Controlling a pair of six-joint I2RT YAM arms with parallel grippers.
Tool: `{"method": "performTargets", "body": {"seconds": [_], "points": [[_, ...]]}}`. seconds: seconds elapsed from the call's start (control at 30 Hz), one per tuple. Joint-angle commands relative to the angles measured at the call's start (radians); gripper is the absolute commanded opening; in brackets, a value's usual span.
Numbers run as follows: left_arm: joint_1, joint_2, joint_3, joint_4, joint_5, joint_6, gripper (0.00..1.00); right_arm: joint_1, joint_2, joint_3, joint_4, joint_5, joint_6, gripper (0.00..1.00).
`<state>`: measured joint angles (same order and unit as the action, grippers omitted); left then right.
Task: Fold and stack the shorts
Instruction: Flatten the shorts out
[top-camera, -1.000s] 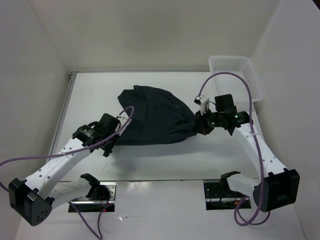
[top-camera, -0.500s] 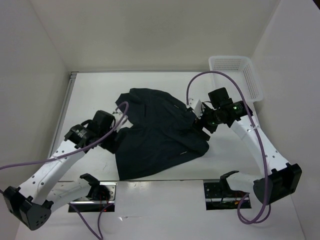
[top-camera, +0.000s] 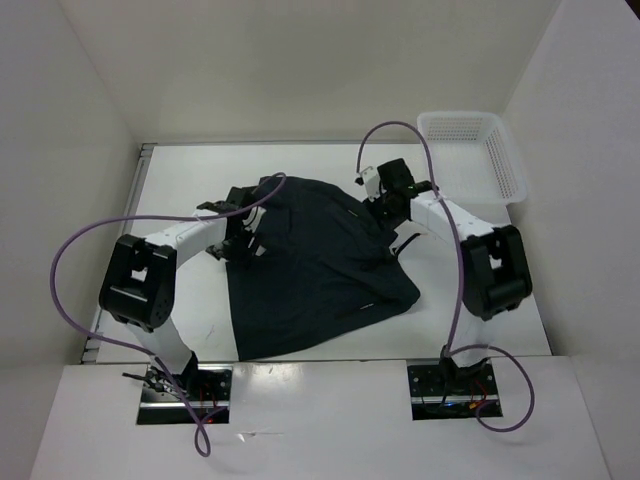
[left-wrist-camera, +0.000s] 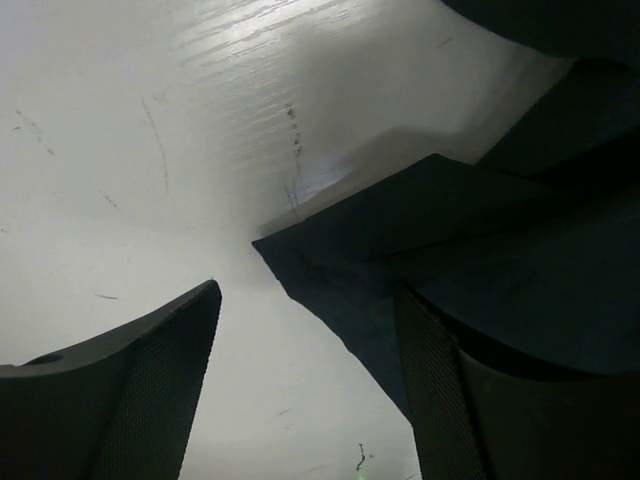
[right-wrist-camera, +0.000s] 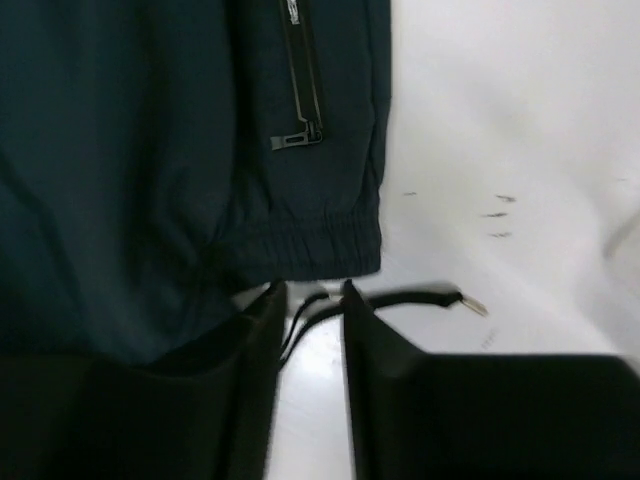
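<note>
While flat, shorts far-to-near (diagonal)

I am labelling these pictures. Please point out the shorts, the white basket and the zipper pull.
shorts (top-camera: 320, 270), top external view, middle of the spread dark fabric.
white basket (top-camera: 470, 150), top external view, bare lattice floor.
zipper pull (right-wrist-camera: 296, 138), right wrist view, its hanging tab.

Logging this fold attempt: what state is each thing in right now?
Dark charcoal fabric shorts: spread out on the white table, not folded.
White plastic lattice basket: upright, looks empty.
Left claw: open, at the shorts' edge.
Right claw: narrowly open, black drawstring in its gap.
</note>
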<state>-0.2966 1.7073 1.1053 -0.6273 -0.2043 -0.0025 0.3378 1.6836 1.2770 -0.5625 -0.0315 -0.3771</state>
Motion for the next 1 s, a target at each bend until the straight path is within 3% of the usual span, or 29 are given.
{"method": "performTargets", "body": {"seconds": [0.0,0.07,0.27,0.43,0.53,0.67,0.7,0.77,0.9,0.97], "points": [[-0.007,0.009,0.005,0.054,0.023,0.002,0.76,0.004,0.118,0.062,0.107,0.056,0.050,0.30],[-0.007,0.044,0.005,0.054,0.034,0.002,0.70,-0.005,0.207,0.119,0.098,0.045,0.063,0.26],[-0.007,0.158,0.044,0.057,0.082,0.002,0.68,-0.033,0.372,0.255,0.064,0.021,0.082,0.19],[0.003,0.253,0.044,0.146,-0.044,0.002,0.67,-0.042,0.539,0.421,0.035,0.128,0.139,0.16],[0.051,0.342,0.123,0.216,-0.177,0.002,0.66,-0.063,0.623,0.559,0.050,0.229,0.201,0.15],[0.165,0.434,0.387,0.163,-0.169,0.002,0.65,-0.072,0.697,0.808,0.061,0.301,0.270,0.15],[0.174,0.434,0.459,0.144,-0.143,0.002,0.65,-0.072,0.706,0.841,0.061,0.292,0.292,0.15],[0.163,0.396,0.459,0.132,-0.069,0.002,0.66,-0.072,0.717,0.902,0.049,0.245,0.303,0.18],[0.097,0.212,0.355,0.066,0.018,0.002,0.72,-0.033,0.645,0.883,0.049,0.194,0.303,0.23],[0.097,0.160,0.355,0.012,0.068,0.002,0.74,-0.019,0.578,0.857,0.039,0.179,0.303,0.35]]}}
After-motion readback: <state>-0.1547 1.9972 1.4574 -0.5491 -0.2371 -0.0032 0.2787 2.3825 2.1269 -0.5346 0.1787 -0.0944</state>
